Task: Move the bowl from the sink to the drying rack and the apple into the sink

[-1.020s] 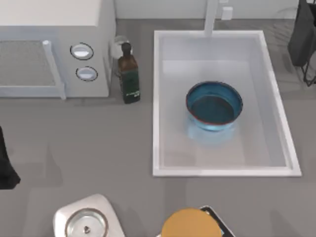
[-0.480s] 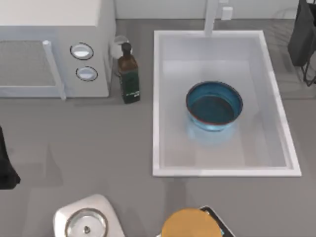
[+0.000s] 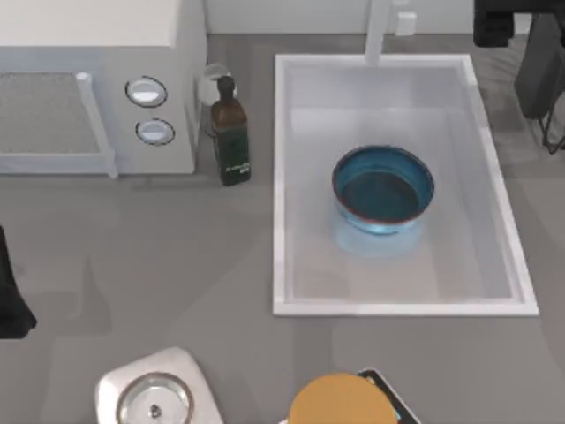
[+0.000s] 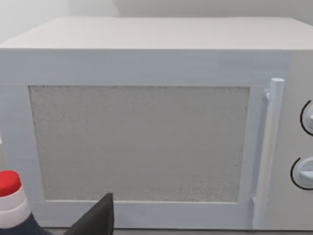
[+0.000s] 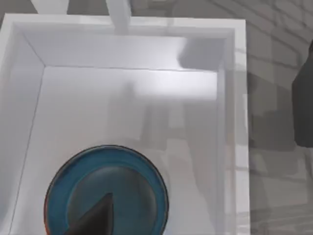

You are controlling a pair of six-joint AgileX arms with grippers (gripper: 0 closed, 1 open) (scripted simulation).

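Note:
The blue bowl (image 3: 382,190) with its dark red rim sits upright in the middle of the white sink (image 3: 284,177), a little towards the right. The right wrist view looks down on the bowl (image 5: 107,193) and the sink's far wall (image 5: 127,49), with a dark tip of my right gripper (image 5: 98,215) low over the bowl. In the top view my right gripper (image 3: 494,22) is a dark block above the sink's back right corner. My left gripper (image 3: 11,300) rests at the table's left edge. The apple is out of view.
A white microwave (image 3: 97,88) stands at the back left with a dark green bottle (image 3: 231,132) beside it. A metal dish on a white base (image 3: 154,397) and an orange-yellow round thing (image 3: 340,402) sit at the front. Grey rack wires (image 5: 279,58) lie right of the sink.
A dark block of my right arm has come into the top view above the sink's back right corner. The bowl and my left arm have not moved.

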